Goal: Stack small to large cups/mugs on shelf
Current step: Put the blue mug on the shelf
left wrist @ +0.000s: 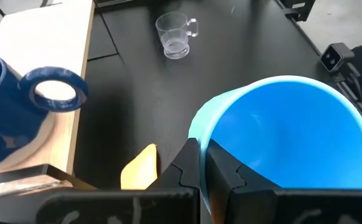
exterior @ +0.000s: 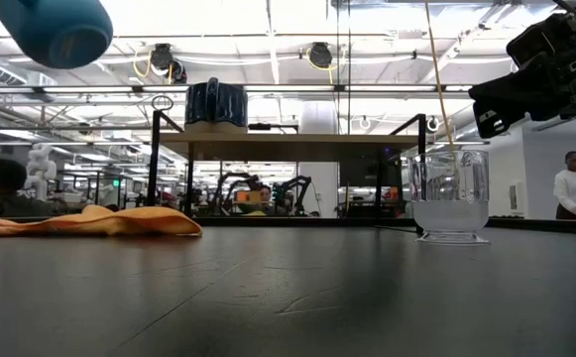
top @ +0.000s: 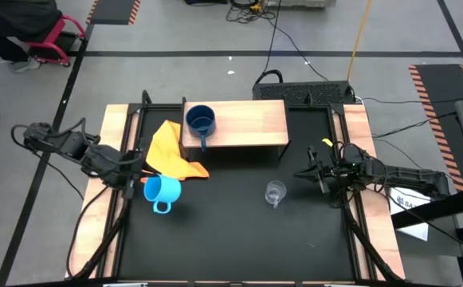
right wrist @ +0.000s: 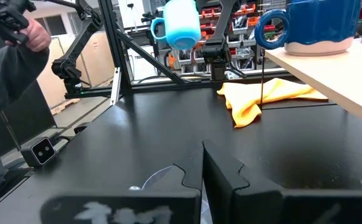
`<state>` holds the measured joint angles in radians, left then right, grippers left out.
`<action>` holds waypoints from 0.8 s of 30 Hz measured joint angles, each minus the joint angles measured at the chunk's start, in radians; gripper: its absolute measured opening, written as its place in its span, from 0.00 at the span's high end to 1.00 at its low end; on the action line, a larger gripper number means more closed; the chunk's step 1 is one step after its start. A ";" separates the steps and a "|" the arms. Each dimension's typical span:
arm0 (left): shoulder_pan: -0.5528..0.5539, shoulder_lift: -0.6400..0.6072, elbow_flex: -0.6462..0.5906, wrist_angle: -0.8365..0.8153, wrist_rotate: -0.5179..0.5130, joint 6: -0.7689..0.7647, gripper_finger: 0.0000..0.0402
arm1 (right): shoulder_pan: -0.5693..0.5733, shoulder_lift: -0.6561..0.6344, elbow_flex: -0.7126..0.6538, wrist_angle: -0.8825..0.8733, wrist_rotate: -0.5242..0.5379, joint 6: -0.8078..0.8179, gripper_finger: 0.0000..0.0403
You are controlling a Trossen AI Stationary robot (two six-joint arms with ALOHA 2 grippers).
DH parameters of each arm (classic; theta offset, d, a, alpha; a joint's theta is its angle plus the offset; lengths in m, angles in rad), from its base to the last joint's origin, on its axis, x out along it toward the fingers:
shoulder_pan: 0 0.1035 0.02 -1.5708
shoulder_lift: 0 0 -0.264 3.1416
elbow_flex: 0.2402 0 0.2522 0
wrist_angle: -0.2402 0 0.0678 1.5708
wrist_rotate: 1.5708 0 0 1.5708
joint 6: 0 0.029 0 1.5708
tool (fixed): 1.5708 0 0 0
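Note:
The light blue mug (top: 163, 191) is up in the air over the table's left part, in my left gripper (left wrist: 202, 177), which is shut on it. It shows high in the low view (exterior: 55, 30) and in the right wrist view (right wrist: 181, 25). The dark blue mug (top: 201, 121) stands on its base at the left end of the light-wood shelf (top: 251, 123). The clear glass cup (top: 275, 192) stands on the black tabletop in front of the shelf. My right gripper (top: 315, 174) is shut and raised, just right of the glass cup and apart from it. My left gripper pinches the light blue mug's wall at the rim (left wrist: 200, 140), with one finger (left wrist: 227, 177) inside the mug and the other (left wrist: 184, 174) outside. The fingers come from the table's left side. The mug is lifted clear of the table, its handle (top: 161, 208) toward the near edge.
A yellow-orange cloth (top: 171, 151) lies on the table at the shelf's left front corner, just beyond the held mug. Wooden side rails (top: 115, 143) border the black tabletop. Bare board lies on the shelf right of the dark blue mug. People show in the room behind.

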<state>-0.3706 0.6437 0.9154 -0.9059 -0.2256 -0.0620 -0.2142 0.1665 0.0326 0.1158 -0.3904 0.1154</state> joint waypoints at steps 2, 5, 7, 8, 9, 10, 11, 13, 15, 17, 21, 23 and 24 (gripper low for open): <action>0.000 0.000 -0.010 0.008 0.000 0.000 0.99 | 0.000 0.000 0.000 0.000 0.000 0.000 1.00; 0.000 0.001 -0.015 0.017 0.006 0.001 0.99 | 0.000 0.000 0.000 0.000 0.000 0.000 1.00; 0.000 0.002 -0.015 0.024 0.007 0.004 0.99 | 0.000 0.000 0.000 0.000 0.000 0.000 1.00; 0.000 0.000 -0.015 0.027 0.007 0.004 0.99 | 0.000 0.000 0.000 0.000 0.000 0.000 1.00; 0.000 0.000 -0.015 0.027 0.007 0.007 0.99 | 0.000 0.000 0.000 0.000 0.000 0.000 1.00; 0.000 0.000 -0.015 0.028 0.007 0.010 0.99 | 0.000 0.000 0.000 0.000 0.000 0.000 1.00; 0.000 0.000 -0.015 0.028 0.007 0.013 0.99 | 0.000 0.000 0.000 0.000 0.000 0.000 1.00; 0.000 0.001 -0.015 0.029 0.006 0.021 0.99 | 0.000 0.000 0.000 0.000 0.000 0.000 1.00; 0.000 0.003 -0.015 0.042 -0.004 0.034 0.99 | 0.000 0.000 0.000 0.000 0.000 0.000 1.00; 0.000 0.003 -0.015 0.052 -0.006 0.043 0.99 | 0.000 0.000 0.000 0.000 0.000 0.000 1.00; 0.000 0.004 -0.015 0.108 -0.013 0.078 0.99 | 0.000 0.000 0.000 0.000 0.000 -0.007 1.00; 0.000 0.004 -0.015 0.161 -0.019 0.109 0.99 | 0.000 0.000 0.000 0.000 0.000 -0.019 1.00; 0.000 0.004 -0.015 0.188 -0.019 0.126 0.99 | 0.000 0.000 0.000 0.000 0.000 -0.025 1.00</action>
<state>-0.3706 0.6480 0.9009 -0.7183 -0.2451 0.0638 -0.2142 0.1665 0.0326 0.1162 -0.3904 0.0900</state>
